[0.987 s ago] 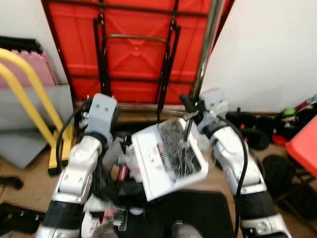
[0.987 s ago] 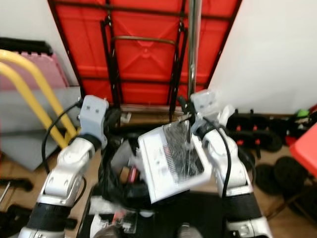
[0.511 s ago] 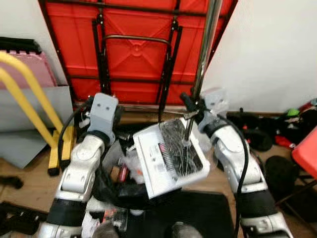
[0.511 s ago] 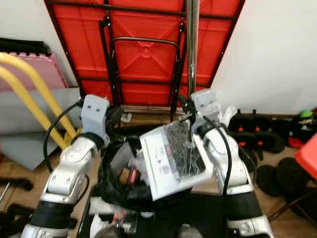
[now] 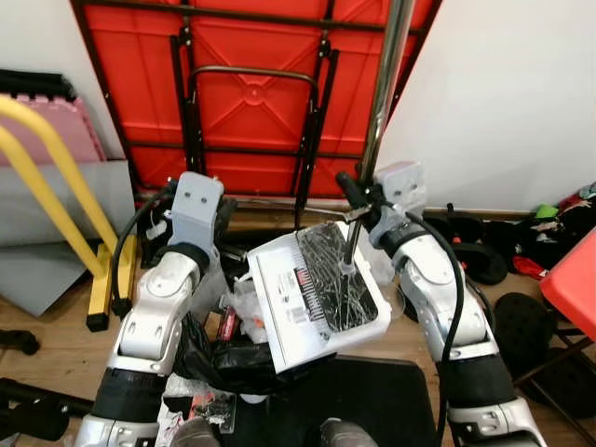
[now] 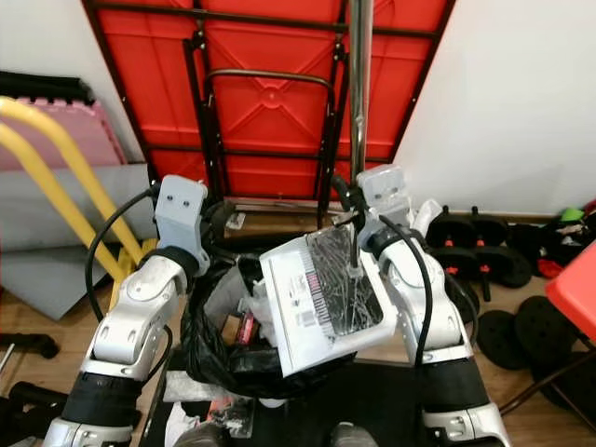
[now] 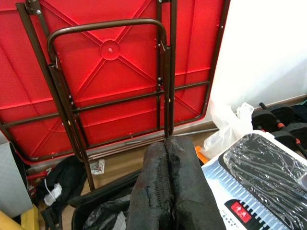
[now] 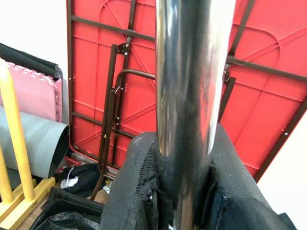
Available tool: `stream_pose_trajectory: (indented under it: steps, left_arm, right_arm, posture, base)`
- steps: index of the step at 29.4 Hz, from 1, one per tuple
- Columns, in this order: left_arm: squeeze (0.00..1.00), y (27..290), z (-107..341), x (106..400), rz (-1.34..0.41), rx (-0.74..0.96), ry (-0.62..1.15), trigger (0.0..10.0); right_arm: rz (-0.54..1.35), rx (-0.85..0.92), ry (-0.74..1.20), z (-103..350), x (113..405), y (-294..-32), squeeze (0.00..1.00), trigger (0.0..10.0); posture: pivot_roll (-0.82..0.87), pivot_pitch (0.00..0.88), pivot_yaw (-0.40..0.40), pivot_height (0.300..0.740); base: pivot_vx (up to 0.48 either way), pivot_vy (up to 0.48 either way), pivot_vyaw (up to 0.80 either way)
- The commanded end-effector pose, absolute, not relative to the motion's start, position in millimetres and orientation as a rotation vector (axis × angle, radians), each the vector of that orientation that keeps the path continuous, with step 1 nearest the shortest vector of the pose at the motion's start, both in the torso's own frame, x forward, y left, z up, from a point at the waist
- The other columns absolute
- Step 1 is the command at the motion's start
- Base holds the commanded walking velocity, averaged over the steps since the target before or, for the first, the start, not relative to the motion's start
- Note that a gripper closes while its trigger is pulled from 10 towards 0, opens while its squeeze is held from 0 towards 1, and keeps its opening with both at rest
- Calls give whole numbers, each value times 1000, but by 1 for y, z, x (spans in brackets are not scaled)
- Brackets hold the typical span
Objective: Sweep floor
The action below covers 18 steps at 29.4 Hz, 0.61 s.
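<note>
Broom pole [image 6: 358,102]: chrome, upright before the folded red table [image 5: 251,93], clamped in the right gripper [image 8: 184,191] jaws, presumably for sweeping. Left gripper [image 7: 168,191]: jaws closed, empty, above the black rubbish bag [image 6: 219,349]. White dustpan-like tray [image 5: 312,298] between arms.

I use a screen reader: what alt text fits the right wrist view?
The right gripper is shut on an upright shiny metal pole that runs up the frame's middle. Behind stands a folded red table with dark metal legs, leaning on a white wall.

Shiny metal pole [image 8: 184,96], upright; white dustpan [image 5: 317,298] tilted, holding a dark item wrapped in clear plastic.
</note>
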State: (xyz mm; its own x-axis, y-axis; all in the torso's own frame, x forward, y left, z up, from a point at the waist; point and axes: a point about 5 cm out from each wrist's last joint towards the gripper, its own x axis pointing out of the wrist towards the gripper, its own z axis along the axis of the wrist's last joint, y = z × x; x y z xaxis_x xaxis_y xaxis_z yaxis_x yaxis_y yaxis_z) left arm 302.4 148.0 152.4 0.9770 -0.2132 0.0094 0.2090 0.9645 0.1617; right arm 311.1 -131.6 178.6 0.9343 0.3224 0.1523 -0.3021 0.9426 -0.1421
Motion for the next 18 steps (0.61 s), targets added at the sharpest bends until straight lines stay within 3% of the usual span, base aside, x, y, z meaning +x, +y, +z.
stream_pose_trajectory:
  steps: [1,18]
  left_arm:
    - [0,146,146,301,-225,153,4,10000]
    - [0,144,147,302,-241,156,4,10000]
  right_arm:
    - [283,-106,-212,186,312,-139,0,10000]
    - [273,-94,-204,185,313,-138,0,10000]
  posture:
    - [-138,41,-127,740]
    - [-133,39,-126,740]
  base:
    - [0,0,0]
    - [0,0,0]
